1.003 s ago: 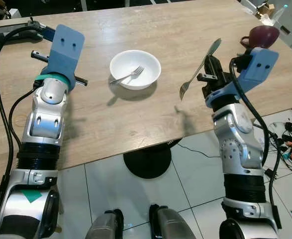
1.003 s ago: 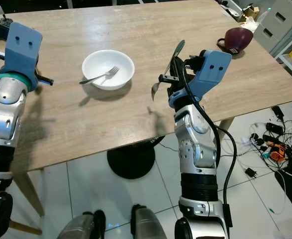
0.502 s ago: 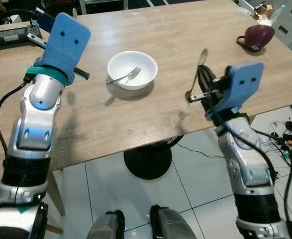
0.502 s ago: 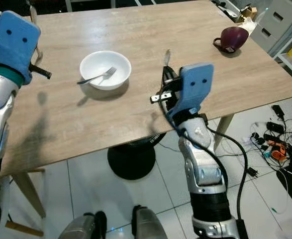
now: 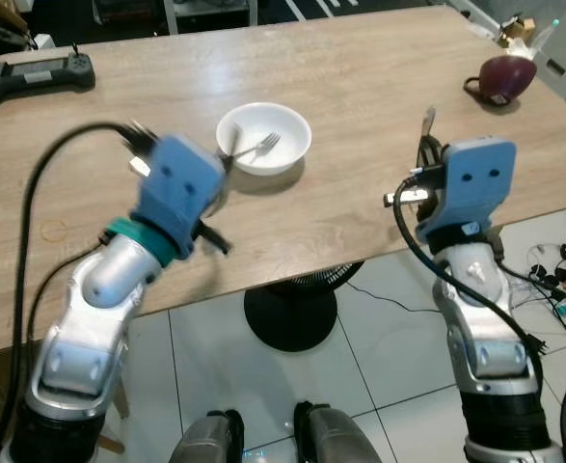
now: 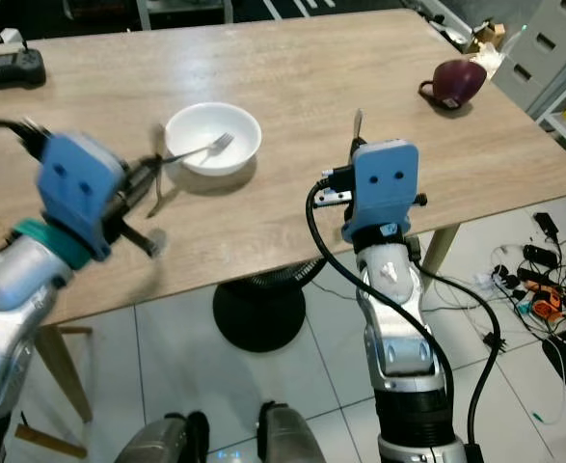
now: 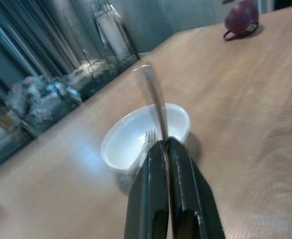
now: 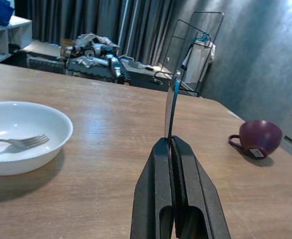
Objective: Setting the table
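A white bowl (image 5: pixel 263 137) with a fork (image 5: pixel 259 146) lying in it stands mid-table. My left gripper (image 7: pixel 165 144) hovers just to the bowl's near left, pointing at it. It is shut on a thin silver utensil (image 7: pixel 153 99) whose free end reaches out over the bowl. My right gripper (image 8: pixel 171 142) is above the table's near edge, right of the bowl. It is shut on another silver utensil (image 8: pixel 171 104), held upright and edge-on, with its tip (image 5: pixel 427 119) poking up above the blue wrist block (image 5: pixel 471 183).
A purple mug (image 5: pixel 502 72) sits at the far right of the wooden table (image 5: pixel 360 68). A black handheld controller (image 5: pixel 37 72) lies at the far left. Under the table are a black round base (image 5: pixel 287 309) and, to the right, loose cables (image 5: pixel 564 260).
My left arm has swung in from the far left to the bowl's near side. My right gripper has turned its utensel upright and drawn back toward the table's edge.
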Tool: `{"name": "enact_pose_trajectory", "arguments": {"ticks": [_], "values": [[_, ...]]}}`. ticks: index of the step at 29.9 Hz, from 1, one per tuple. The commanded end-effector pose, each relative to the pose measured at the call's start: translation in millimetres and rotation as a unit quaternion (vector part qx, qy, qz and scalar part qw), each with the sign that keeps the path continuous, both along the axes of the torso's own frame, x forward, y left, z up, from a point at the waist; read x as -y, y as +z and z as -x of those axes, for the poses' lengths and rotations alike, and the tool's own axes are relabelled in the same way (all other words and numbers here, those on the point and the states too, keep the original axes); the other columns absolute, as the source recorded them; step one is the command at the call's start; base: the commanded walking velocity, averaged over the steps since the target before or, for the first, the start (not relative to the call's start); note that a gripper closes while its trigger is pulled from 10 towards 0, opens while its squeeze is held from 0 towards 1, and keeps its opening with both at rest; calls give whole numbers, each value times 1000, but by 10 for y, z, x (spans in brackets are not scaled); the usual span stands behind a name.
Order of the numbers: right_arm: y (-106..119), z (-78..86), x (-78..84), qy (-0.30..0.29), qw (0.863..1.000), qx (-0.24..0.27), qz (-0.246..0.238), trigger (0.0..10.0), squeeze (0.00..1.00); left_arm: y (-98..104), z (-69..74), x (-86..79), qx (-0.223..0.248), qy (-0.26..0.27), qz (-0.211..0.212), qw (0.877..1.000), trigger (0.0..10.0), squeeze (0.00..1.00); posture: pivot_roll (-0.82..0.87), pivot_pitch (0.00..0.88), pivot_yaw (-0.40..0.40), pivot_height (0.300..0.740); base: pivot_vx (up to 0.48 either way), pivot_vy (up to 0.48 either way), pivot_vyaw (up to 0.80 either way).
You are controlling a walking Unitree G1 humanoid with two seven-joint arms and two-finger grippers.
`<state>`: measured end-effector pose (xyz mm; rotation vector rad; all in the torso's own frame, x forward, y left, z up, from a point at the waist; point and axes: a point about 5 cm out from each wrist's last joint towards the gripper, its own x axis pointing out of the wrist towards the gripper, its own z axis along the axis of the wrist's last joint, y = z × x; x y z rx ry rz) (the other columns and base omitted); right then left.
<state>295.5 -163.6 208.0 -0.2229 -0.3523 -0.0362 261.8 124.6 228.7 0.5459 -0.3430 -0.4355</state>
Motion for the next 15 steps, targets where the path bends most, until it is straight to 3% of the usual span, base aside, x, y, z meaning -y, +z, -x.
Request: {"name": "enact_pose_trajectory", "arguments": {"ticks": [1, 2, 6, 15], "values": [[-30, 29, 68, -21, 1000, 0, -6, 10000, 0, 14, 42, 28, 54, 1, -44, 998, 10000, 0, -90, 44, 54, 740, 0, 0, 0], [-35, 34, 75, -24, 1000, 2, -7, 10000, 0, 16, 52, 27, 78, 3, -70, 994, 10000, 0, -91, 43, 53, 740, 0, 0, 0], [-52, 41, 61, -25, 1000, 3, -10, 10000, 0, 54, 13, -76, 108, 46, -92, 989, 10000, 0, -92, 40, 52, 740, 0, 0, 0], [-52, 33, 38, -21, 1000, 4, -13, 10000, 0, 4, -39, -145, 94, 78, -93, 988, 10000, 0, -88, 42, 45, 740, 0, 0, 0]]}}
